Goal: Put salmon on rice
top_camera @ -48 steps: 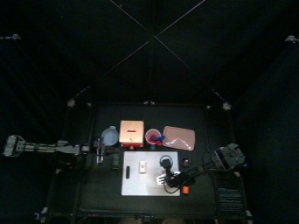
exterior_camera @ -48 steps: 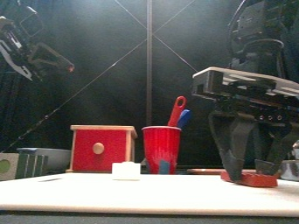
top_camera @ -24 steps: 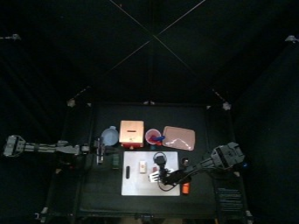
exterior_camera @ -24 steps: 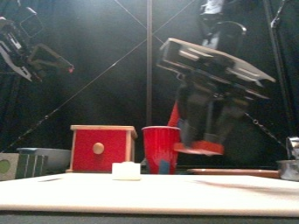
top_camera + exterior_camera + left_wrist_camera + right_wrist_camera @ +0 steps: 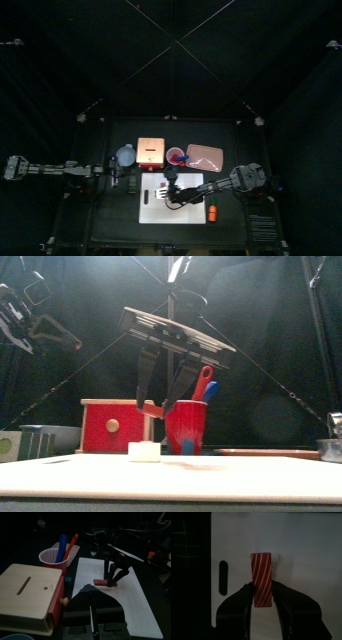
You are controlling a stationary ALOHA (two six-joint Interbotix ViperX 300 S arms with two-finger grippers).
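Note:
My right gripper is shut on the salmon, a reddish striped slice. It holds the slice just above the rice, whose whitish edge shows beside it. In the front view the rice stands bare on the white board under the right gripper. From above, the right gripper is over the board's left part. The left wrist view shows the salmon low between the right fingers. My left gripper rests shut off the board's left side.
A brighter orange piece lies just off the board's right edge. Behind the board stand a red box with a wooden top, a red cup with utensils, and a pinkish tray. A slot cuts the board near its left edge.
My right gripper lifted the salmon from the board's right part and carried it left to above the rice. The left arm has not moved.

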